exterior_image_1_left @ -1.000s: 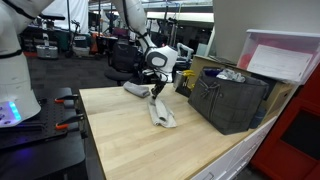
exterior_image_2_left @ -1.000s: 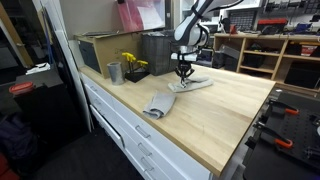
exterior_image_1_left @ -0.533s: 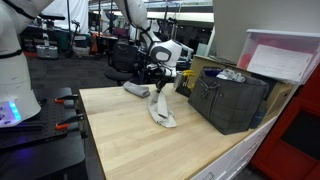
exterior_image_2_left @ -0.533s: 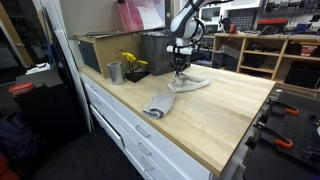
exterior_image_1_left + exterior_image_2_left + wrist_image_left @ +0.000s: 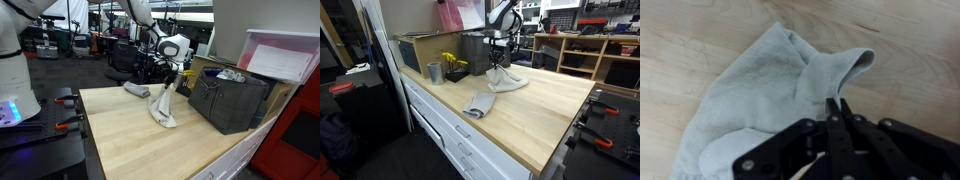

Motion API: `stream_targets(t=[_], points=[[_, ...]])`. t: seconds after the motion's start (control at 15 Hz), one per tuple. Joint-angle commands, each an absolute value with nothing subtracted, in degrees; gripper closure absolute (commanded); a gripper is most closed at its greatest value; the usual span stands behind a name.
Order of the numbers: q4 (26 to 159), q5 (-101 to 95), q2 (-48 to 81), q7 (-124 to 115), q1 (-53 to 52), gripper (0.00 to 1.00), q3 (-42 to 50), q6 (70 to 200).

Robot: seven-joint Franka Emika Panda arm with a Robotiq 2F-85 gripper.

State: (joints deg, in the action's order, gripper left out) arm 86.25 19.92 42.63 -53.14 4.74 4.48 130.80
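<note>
My gripper [image 5: 172,72] [image 5: 500,64] is shut on a pinched fold of a light grey towel [image 5: 160,108] [image 5: 506,80] and holds that part up above the wooden table [image 5: 120,135] [image 5: 550,110]. The rest of the towel drapes down and still lies on the tabletop. In the wrist view the closed fingertips [image 5: 837,104] bite a raised ridge of the towel [image 5: 755,90], which spreads over the wood beneath. A second grey towel [image 5: 137,90] [image 5: 477,103] lies folded and apart from the gripper.
A dark crate [image 5: 230,100] [image 5: 478,50] stands on the table close beside the lifted towel. A metal cup [image 5: 434,72] and a small pot with yellow flowers [image 5: 452,66] stand near the wall. A pink-and-white box [image 5: 285,55] sits above the crate.
The gripper has risen, still shut, drawing the pinched part of the towel higher off the table. The second towel has not moved.
</note>
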Motion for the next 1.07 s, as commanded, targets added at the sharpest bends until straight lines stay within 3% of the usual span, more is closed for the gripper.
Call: stream_targets(t=[0.0, 0.07, 0.33, 0.67, 0.73, 1.0], points=[[78.85, 19.05, 46.41, -60.19, 4.31, 0.72, 6.62, 125.89], [77.63, 18.20, 47.12, -62.14, 3.98, 0.71, 7.26, 125.32], [75.39, 13.25, 48.72, -69.79, 1.90, 0.42, 10.20, 124.80], [84.07, 6.88, 45.31, -72.16, -0.50, 0.05, 11.61, 127.67], [86.19, 6.68, 44.60, -72.01, -0.52, 0.01, 11.40, 128.19], [95.58, 4.74, 41.95, -70.63, -1.00, 0.00, 12.17, 132.31]])
